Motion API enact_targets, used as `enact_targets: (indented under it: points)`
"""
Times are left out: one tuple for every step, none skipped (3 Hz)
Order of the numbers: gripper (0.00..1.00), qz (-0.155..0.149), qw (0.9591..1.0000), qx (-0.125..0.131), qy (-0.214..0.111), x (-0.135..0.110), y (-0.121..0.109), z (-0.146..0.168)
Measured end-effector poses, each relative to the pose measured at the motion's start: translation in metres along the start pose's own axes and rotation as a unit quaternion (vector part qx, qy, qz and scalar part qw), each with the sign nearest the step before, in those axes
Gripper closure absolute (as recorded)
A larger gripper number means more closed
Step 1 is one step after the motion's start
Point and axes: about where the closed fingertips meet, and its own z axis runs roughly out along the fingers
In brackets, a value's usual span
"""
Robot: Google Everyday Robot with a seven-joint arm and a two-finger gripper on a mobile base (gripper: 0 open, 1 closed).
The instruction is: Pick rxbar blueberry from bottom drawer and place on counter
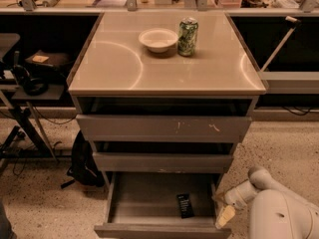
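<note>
The rxbar blueberry (185, 205) is a small dark bar with pale print, lying flat in the right half of the open bottom drawer (149, 210). The counter (119, 63) is the glossy beige top of the cabinet. My gripper (223, 214) hangs low at the drawer's right front corner, just right of the bar and apart from it, on my white arm (279, 208).
A white bowl (158, 39) and a green patterned can (187, 36) stand at the back of the counter. The upper drawer (164, 127) and middle drawer (162, 161) stick out slightly. A black bag (82, 161) sits on the floor left of the cabinet.
</note>
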Motion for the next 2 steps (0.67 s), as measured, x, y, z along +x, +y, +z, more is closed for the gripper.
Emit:
enact_targets:
  points:
    - [0.0,-0.027,0.9995,-0.008,0.016,-0.019,0.011,0.01]
    - [0.0,-0.093,0.9948,0.011,0.04,-0.069,0.027,0.011]
